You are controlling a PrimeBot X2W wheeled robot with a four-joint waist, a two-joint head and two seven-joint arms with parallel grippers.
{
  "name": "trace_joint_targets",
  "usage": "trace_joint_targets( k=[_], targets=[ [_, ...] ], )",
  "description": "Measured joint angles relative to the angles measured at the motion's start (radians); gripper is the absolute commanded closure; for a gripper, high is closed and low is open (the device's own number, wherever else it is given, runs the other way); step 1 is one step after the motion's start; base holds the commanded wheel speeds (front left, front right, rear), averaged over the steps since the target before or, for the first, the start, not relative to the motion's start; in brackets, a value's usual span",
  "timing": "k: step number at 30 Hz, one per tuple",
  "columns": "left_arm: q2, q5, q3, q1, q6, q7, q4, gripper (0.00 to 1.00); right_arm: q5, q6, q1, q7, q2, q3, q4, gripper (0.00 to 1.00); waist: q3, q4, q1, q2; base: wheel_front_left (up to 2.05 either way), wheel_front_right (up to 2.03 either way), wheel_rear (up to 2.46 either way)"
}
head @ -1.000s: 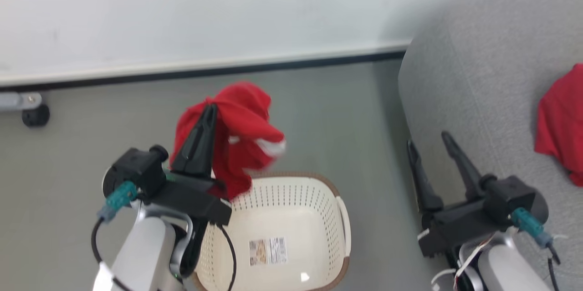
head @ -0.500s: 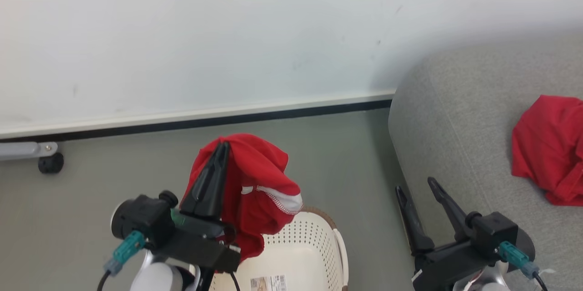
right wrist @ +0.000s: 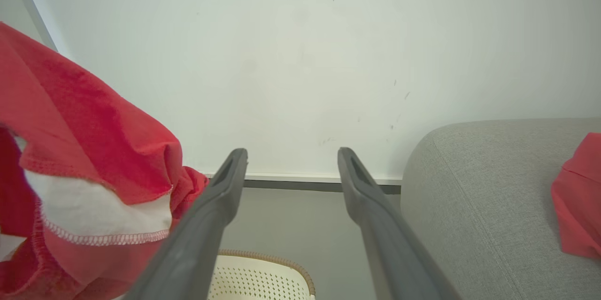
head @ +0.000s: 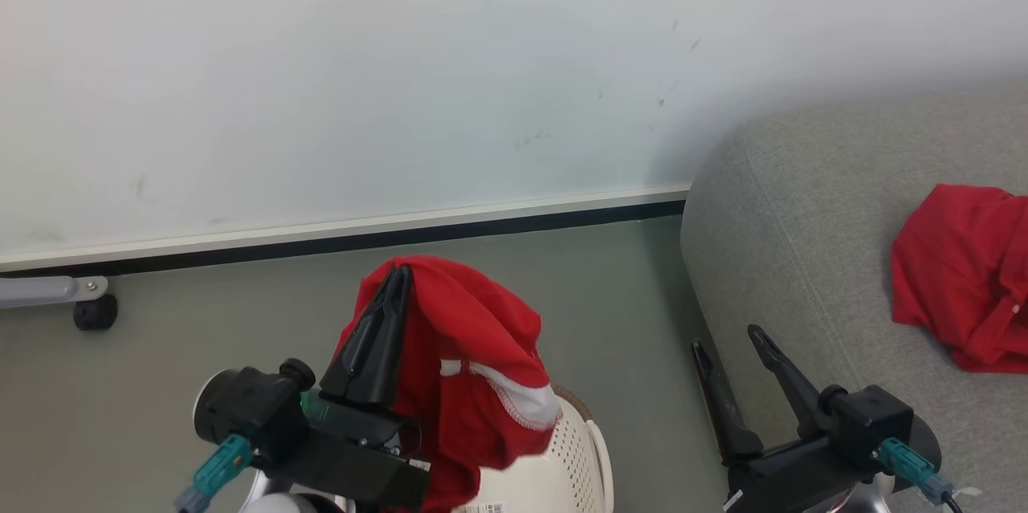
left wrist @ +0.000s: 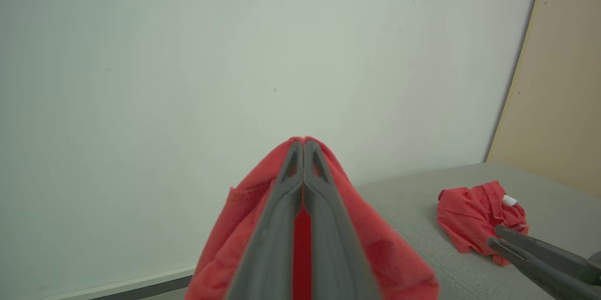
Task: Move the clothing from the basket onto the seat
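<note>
The red clothing (head: 474,368) with a white stitched band hangs bunched above the basket (head: 574,457), of which a piece of the cream perforated wall shows at the bottom. My left gripper (head: 399,276) is shut on its top fold; the left wrist view shows the clothing (left wrist: 375,248) draped around the gripper (left wrist: 304,146). My right gripper (head: 727,338) stands open and empty beside the grey seat (head: 795,224). In the right wrist view the gripper (right wrist: 291,157) points at the wall, with the clothing (right wrist: 84,126) to its left and the seat (right wrist: 474,187) to its right.
A second red garment (head: 960,276) lies on the seat near the right edge; it is also in the left wrist view (left wrist: 474,218). A white wall with a dark baseboard (head: 345,236) runs behind. A grey bracket with a black wheel (head: 95,311) sits on the floor at left.
The head camera has tilted up, so the basket has slid nearly out at the bottom. The left gripper keeps its hold on the clothing, which now hangs higher over the basket. The right gripper stays open.
</note>
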State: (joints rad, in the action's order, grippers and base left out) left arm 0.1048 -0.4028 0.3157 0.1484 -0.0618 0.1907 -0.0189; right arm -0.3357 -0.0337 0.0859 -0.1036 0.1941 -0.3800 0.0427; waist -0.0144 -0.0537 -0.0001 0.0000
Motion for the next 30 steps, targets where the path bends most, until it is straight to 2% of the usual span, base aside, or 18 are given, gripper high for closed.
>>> trace_joint_targets(
  k=[13,18,24,30],
  targets=[
    [0.009,0.000,-0.008,-0.013,0.020,-0.050,-0.058,1.00,0.000,0.009,0.001,0.024,-0.002,-0.024,-0.026,0.00,0.007,0.007,0.0001,0.0000,0.00,0.00,0.00],
    [0.010,0.000,-0.005,-0.013,0.027,-0.064,-0.072,1.00,0.000,0.036,0.014,0.033,-0.025,-0.073,-0.038,0.00,0.009,0.011,0.0001,0.0000,0.00,0.00,0.00],
    [0.009,0.000,0.008,-0.012,0.028,-0.084,-0.089,1.00,0.000,0.101,0.073,0.055,-0.089,-0.190,-0.044,0.00,0.016,0.017,0.0000,0.0000,0.00,0.00,0.00],
    [0.007,0.000,0.016,-0.012,0.028,-0.099,-0.095,1.00,0.000,0.124,0.146,0.077,-0.106,-0.265,-0.015,0.00,0.023,0.023,0.0001,0.0000,0.00,0.00,0.00]
  ],
)
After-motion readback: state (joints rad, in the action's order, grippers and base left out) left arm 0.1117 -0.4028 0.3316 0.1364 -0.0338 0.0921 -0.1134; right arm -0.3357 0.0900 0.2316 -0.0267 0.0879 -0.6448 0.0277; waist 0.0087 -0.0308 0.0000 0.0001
